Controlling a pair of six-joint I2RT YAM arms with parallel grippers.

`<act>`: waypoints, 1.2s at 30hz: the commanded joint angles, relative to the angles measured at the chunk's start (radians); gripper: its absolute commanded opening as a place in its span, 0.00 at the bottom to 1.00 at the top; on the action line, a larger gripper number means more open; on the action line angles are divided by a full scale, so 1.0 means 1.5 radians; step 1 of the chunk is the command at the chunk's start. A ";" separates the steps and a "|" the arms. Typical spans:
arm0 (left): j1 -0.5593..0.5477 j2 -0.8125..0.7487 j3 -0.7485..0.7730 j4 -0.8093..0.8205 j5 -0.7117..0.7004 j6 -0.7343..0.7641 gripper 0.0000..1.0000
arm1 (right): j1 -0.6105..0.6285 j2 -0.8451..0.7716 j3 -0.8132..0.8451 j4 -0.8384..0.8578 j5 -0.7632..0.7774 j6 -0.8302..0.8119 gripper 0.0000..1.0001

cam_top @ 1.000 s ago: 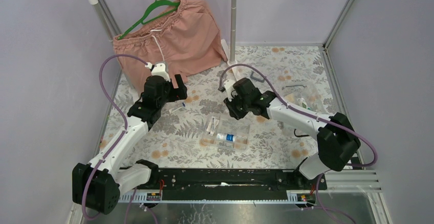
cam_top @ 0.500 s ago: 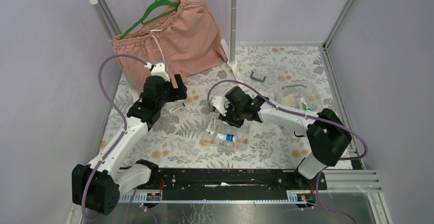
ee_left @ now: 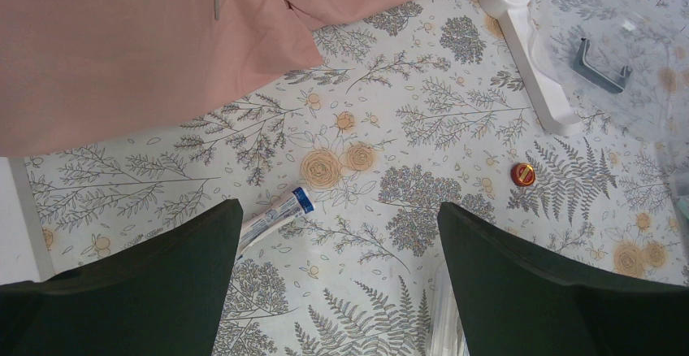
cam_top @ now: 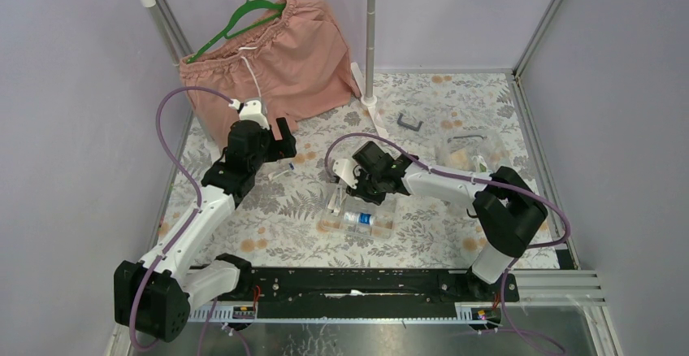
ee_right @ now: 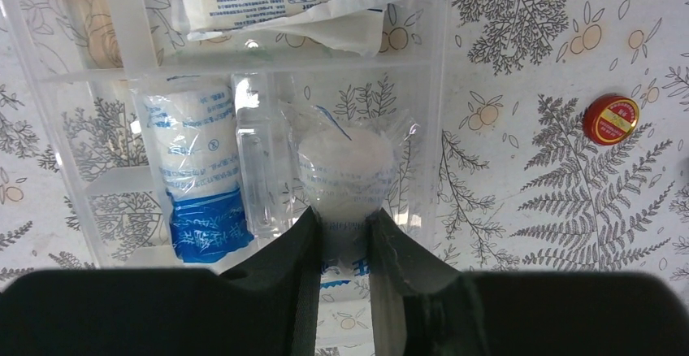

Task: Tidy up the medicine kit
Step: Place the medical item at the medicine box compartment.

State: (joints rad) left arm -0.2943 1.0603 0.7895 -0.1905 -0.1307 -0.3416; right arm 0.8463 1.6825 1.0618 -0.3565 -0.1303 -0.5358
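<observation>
"What can't you see?"

"The low end of the white bandage roll in clear wrap [ee_right: 345, 169] is hidden between the black fingers [ee_right: 276, 279] of my right claw [ee_right: 340, 224]."

"Anything else?"

"A dark finger [ee_left: 122, 291] of my left claw [ee_left: 337, 208] covers one end of the small white tube with a blue cap [ee_left: 280, 211]."

Bandage roll [ee_right: 345, 169] inside the box [ee_right: 435, 88], small round tin [ee_right: 610, 119] just outside.

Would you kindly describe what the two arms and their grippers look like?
Both the left arm and right arm have white links between bulky black joint housings. A purple cable loops outside each. The left gripper and right gripper have broad, matte black fingers. No markings are legible.
</observation>
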 commanded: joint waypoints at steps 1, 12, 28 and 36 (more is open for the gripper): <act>0.004 -0.008 -0.009 0.004 -0.017 0.005 0.99 | 0.009 0.008 0.004 0.016 0.018 -0.012 0.30; 0.004 -0.007 -0.008 0.003 -0.020 0.006 0.99 | 0.012 0.010 0.006 0.032 0.038 -0.025 0.45; 0.006 0.011 0.000 -0.026 -0.021 0.021 0.99 | 0.013 -0.133 -0.036 0.103 0.055 0.029 0.60; 0.016 0.164 0.076 -0.134 0.033 0.135 0.98 | 0.012 -0.220 -0.120 0.195 0.073 0.121 0.60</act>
State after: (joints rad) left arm -0.2832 1.1927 0.8223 -0.2695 -0.1249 -0.2691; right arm 0.8574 1.4021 0.9283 -0.1608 -0.0578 -0.4404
